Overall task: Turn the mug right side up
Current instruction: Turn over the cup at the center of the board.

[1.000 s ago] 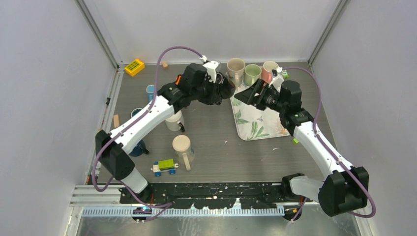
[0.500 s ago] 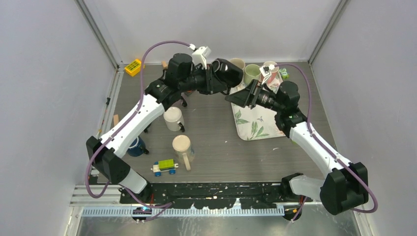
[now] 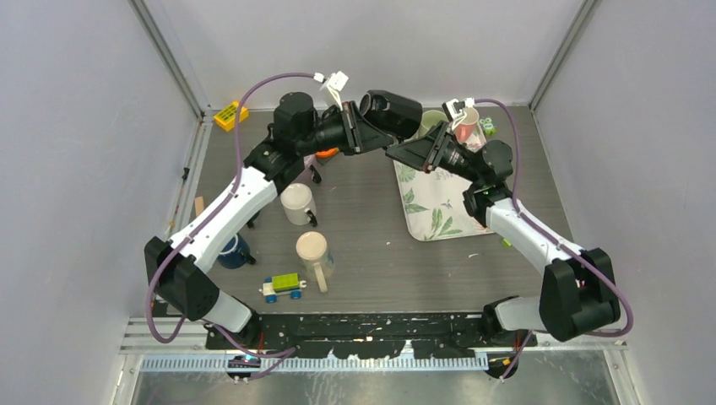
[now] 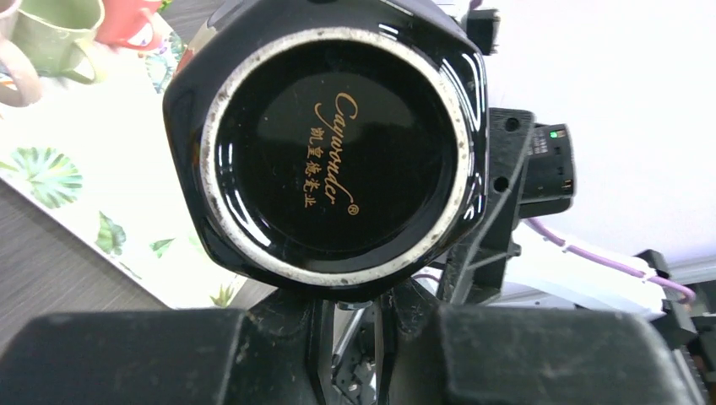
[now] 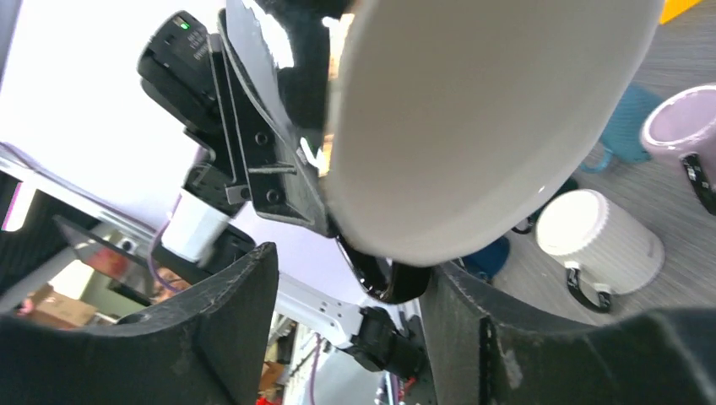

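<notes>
black mug | aloft in left gripper | right gripper straddles handle

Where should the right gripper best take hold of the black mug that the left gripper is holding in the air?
Probably its handle, coming in from the open mouth's side. The black mug lies sideways, mouth toward the right gripper, while the left gripper holds the handle from the base end. One finger on each side of the handle.

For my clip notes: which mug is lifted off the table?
The black mug, held in mid-air by the left gripper; all others rest on the table or tray.
</notes>
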{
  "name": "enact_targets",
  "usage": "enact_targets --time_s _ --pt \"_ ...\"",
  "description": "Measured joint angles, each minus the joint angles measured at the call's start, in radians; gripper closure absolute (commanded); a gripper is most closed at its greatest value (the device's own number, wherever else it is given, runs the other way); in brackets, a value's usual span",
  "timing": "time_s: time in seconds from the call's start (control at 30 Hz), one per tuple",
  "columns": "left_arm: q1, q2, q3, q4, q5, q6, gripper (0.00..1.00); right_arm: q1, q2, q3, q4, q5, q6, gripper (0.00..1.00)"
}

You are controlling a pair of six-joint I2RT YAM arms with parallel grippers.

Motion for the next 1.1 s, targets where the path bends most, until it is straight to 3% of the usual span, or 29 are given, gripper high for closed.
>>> enact_targets --time_s 0.27,0.67,0.87,0.93,1.1 --pt "0.021 -0.002 -0.061 0.153 0.086 -0.095 1.0 0.0 0.095 0.0 0.233 -0.013 0.201 0.54" --pt "0.041 -0.002 -0.117 0.34 0.201 -0.19 1.0 0.0 0.101 0.005 0.305 -0.037 0.26 0.76" --pt "0.047 0.007 -0.134 0.382 0.23 -0.208 1.0 0.001 0.101 0.005 0.287 -0.042 0.246 0.78" --pt "0.05 0.008 -0.14 0.383 0.231 -0.206 1.0 0.001 0.095 0.006 0.255 -0.042 0.219 0.71" --pt "0.051 0.011 -0.158 0.383 0.239 -0.196 1.0 0.002 0.03 0.011 0.054 -0.031 0.082 0.69"
